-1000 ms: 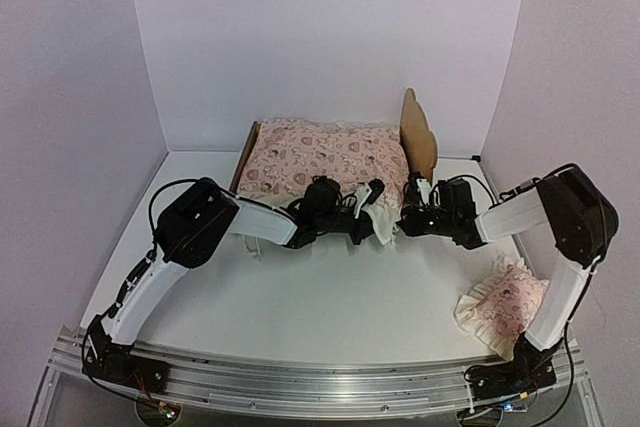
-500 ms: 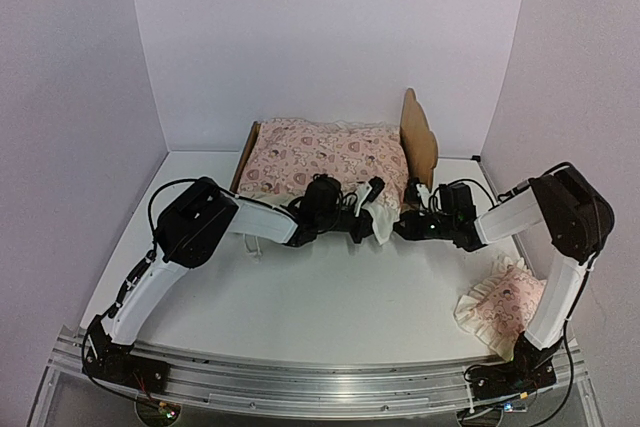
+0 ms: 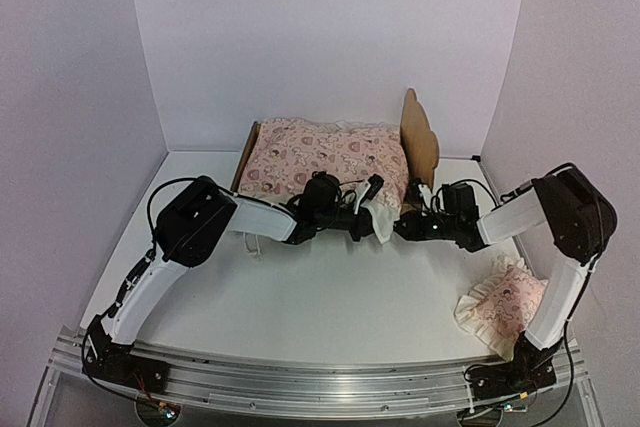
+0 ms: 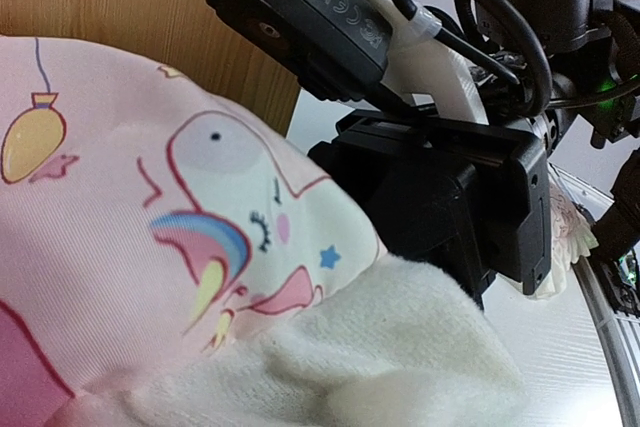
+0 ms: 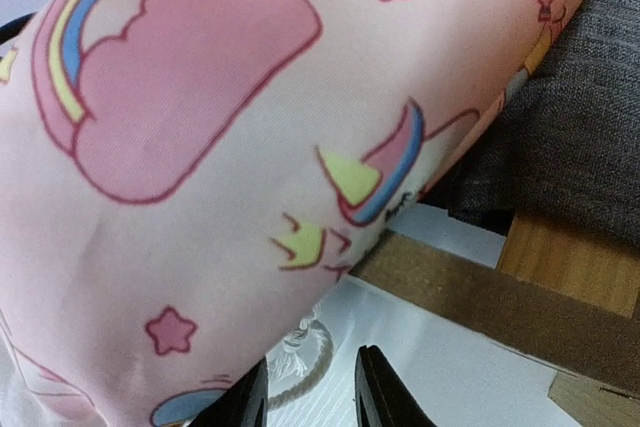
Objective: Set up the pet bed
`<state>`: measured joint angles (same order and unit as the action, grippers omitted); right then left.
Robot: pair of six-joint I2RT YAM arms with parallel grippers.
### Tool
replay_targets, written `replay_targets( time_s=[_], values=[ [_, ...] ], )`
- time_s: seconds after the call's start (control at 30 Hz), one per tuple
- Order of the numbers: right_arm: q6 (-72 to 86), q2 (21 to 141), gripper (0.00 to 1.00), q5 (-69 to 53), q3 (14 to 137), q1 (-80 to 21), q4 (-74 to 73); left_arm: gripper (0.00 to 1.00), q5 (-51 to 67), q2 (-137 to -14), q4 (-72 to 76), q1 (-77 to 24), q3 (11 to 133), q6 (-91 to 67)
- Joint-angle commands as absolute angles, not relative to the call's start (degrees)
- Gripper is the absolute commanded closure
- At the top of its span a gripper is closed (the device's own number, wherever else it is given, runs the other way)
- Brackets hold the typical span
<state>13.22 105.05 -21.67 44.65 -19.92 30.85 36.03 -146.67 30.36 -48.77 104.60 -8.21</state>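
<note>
**Both grippers at the front edge of the covered pet bed**

Left gripper [image 3: 372, 197]: jaws closed, against the cream ruffle on the front edge of the pink cover [image 3: 325, 157]. Cannot tell whether cloth is pinched.

Pet bed [image 3: 421, 142]: back centre of the table [image 3: 330, 297], cover draped over it, headboard upright at its right end.

Right gripper [image 5: 308, 392]: fingers parted, released, low by the bed's front right corner, under the cover's overhang.

Pillow [image 3: 505, 307]: near the right arm's base, well apart from the bed.
</note>
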Motion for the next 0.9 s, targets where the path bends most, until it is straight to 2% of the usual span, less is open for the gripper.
replay_targets(
  time_s=[0.0, 0.23, 0.6, 0.87],
  values=[
    [15.28, 100.10, 0.67, -30.44, 43.08, -21.56, 35.00, 1.00, 30.45, -146.82, 29.88, -45.46, 107.33, -8.64],
    [16.97, 98.74, 0.69, -27.49, 42.02, -21.54, 34.89, 1.00, 31.01, -146.45, 27.75, -45.44, 106.61, -4.69],
    [17.93, 100.44, 0.68, -34.22, 44.33, -21.54, 34.98, 1.00, 29.41, -146.94, 28.96, -45.82, 107.23, -2.43],
    [16.97, 98.43, 0.68, -34.02, 43.14, -21.59, 34.71, 1.00, 31.22, -146.67, 27.78, -45.53, 106.93, -2.41]
  ],
)
